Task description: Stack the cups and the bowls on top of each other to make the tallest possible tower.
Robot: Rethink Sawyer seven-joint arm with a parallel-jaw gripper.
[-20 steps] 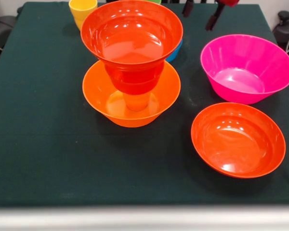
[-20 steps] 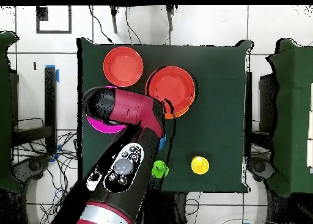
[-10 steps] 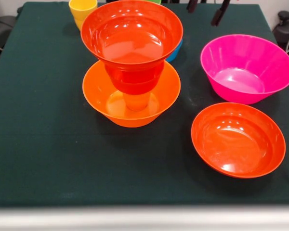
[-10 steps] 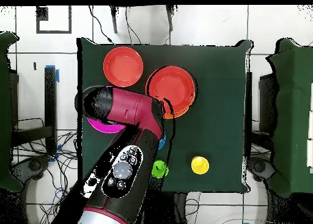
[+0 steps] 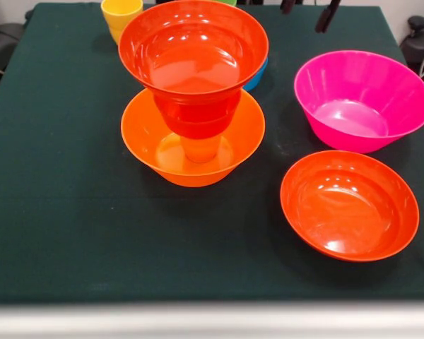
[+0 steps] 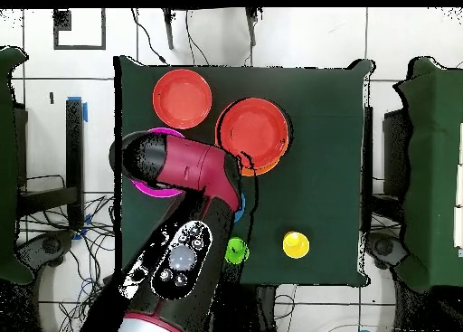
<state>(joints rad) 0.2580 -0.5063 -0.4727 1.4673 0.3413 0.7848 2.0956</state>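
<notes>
The tower [image 5: 193, 99] is standing in the middle of the table [image 5: 71, 212]: a big orange bowl [image 5: 145, 145] at the bottom, an orange cup [image 5: 201, 150] inside it, a small red bowl [image 5: 198, 116] on the cup and a wide red bowl [image 5: 193, 49] on top. Right of the tower a pink bowl [image 5: 364, 99] is sitting, and in front of that a second wide red bowl [image 5: 349, 205]. Behind the tower a yellow cup [image 5: 121, 15] and a blue bowl [image 5: 256, 76] are waiting. My claw [image 5: 309, 10] is hanging behind the pink bowl, spread and holding nothing. I think I am choosing the next piece. I should be coming straight down on one rim, keeping well apart from the tower, because it looks top-heavy.
</notes>
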